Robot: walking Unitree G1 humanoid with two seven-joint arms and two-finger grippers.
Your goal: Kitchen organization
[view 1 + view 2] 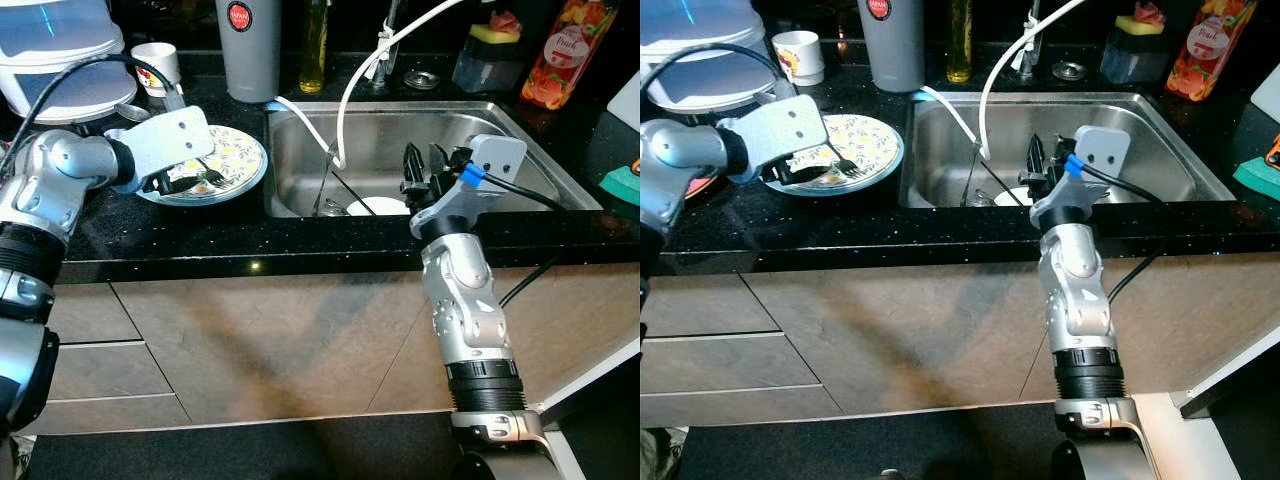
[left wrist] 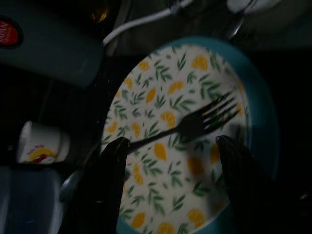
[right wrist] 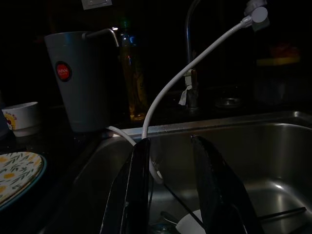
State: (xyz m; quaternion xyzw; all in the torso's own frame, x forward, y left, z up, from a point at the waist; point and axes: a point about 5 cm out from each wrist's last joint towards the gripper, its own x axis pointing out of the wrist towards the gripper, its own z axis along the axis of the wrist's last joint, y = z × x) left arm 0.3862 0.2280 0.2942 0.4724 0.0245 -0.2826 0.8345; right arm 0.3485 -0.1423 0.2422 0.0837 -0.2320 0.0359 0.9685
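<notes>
A plate (image 1: 243, 156) with a teal rim and a lemon-and-leaf pattern sits on the black counter, left of the sink (image 1: 400, 112). A dark fork (image 2: 195, 122) lies across the plate. My left gripper (image 2: 170, 153) hovers low over the plate, open, one finger (image 2: 113, 165) near the fork's handle and the other beside its tines. Whether either finger touches the fork is unclear. My right gripper (image 1: 425, 172) stands at the sink's front edge, pointing into the basin, open with nothing between its fingers (image 3: 139, 185). A white dish (image 1: 378, 206) lies in the basin.
A white hose (image 1: 345, 100) curves from the tap into the sink. Behind the plate stand a grey cup (image 1: 250, 50), a small white cup (image 1: 157, 65) and an oil bottle (image 1: 314, 45). A white appliance (image 1: 50, 60) sits far left; a red bottle (image 1: 568, 50) far right.
</notes>
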